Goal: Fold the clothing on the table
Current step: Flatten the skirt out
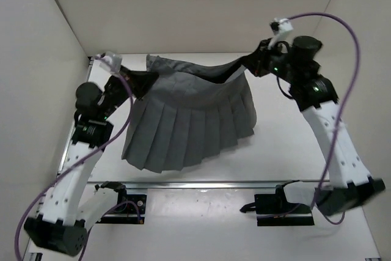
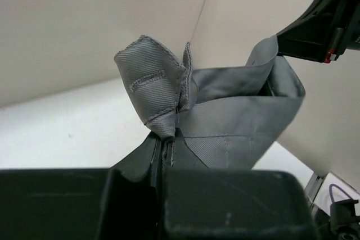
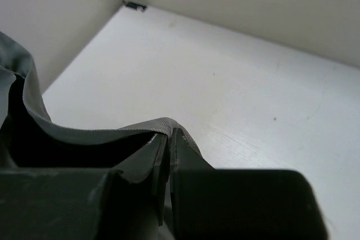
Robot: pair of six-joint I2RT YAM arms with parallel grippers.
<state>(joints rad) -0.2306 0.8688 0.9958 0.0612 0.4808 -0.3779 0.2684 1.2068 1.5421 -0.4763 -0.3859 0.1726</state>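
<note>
The clothing [image 1: 189, 120], a dark grey pleated skirt, hangs by its waistband between both grippers above the white table [image 1: 287, 145]; its hem swings in the air toward the near side. My left gripper [image 1: 148, 79] is shut on the waistband's left end, which bunches above its jaws as grey clothing [image 2: 163, 96]. My right gripper [image 1: 244, 62] is shut on the waistband's right end. In the right wrist view the band of the clothing [image 3: 112, 134] runs left from the shut gripper [image 3: 169, 133]. The left gripper [image 2: 167, 139] pinches the cloth tight.
White walls [image 1: 43, 59] close in the table on three sides. A metal rail [image 1: 208, 183] crosses the near edge, with both arm bases on its near side. The right arm's purple cable [image 1: 345, 71] loops high. The right gripper body [image 2: 326, 23] shows in the left wrist view.
</note>
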